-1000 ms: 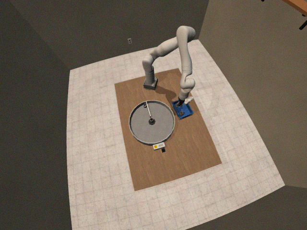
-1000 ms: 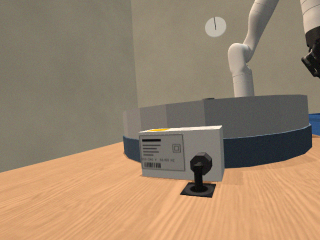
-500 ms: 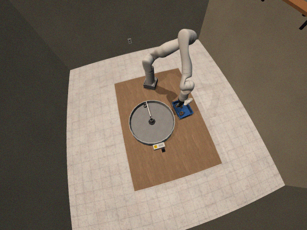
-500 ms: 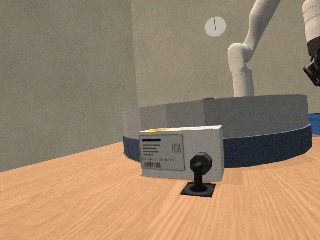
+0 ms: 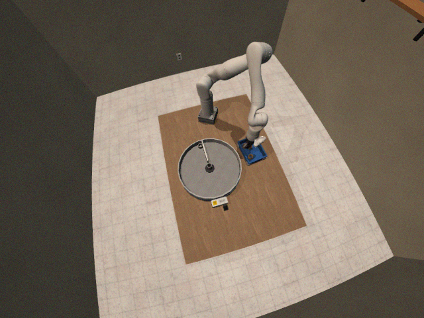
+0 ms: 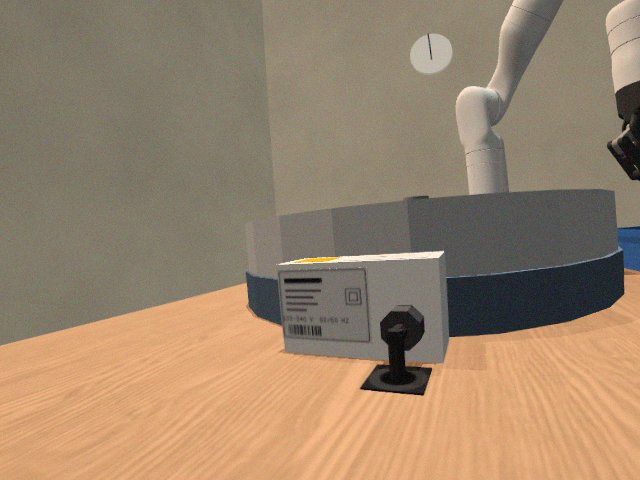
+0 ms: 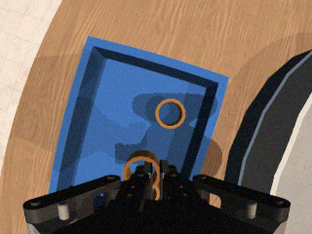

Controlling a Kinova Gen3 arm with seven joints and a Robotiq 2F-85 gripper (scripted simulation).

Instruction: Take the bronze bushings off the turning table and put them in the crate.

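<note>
Pincer seems pinched on a bronze bushing's wall, over the crate, its neighbour at one o'clock in wrist view, presumably for release.

The gripper has come down in the exterior view over the past second (more in the first half than in the second), edging slightly rightward overall. The arm's wrist section has sunk with it, and the raised elbow has shifted slightly down the top view.
</note>
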